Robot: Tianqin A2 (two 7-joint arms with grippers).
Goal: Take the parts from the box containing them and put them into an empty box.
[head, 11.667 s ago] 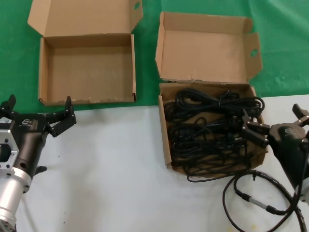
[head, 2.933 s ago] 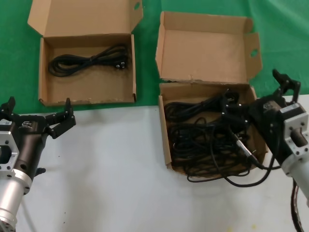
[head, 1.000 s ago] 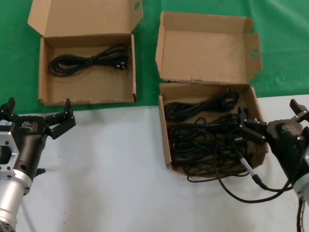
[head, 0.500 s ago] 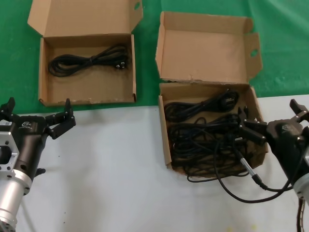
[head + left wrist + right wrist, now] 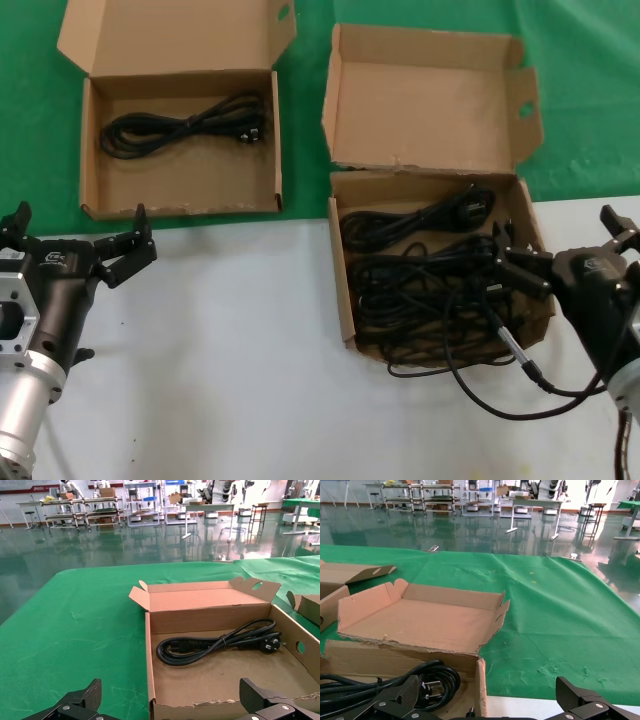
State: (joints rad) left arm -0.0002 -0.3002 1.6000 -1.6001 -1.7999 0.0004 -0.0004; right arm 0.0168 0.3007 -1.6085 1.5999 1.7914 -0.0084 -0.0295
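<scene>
- Thin black looped cables (image 5: 430, 290) fill the squarish deep cardboard box (image 5: 342, 290); the right gripper (image 5: 565, 250), fingers apart, sits at its right wall.
- Left gripper (image 5: 75, 240) hovers splayed, holding nothing.
- 1 cable bundle (image 5: 185, 122) lies in the wide shallow cardboard box (image 5: 90, 150).

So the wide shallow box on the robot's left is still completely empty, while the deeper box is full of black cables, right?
Not quite. The wide shallow box is not empty: one looped black cable already lies in it, as the head view and the left wrist view both show. The rest holds: the deeper box is full of black cables.
</scene>
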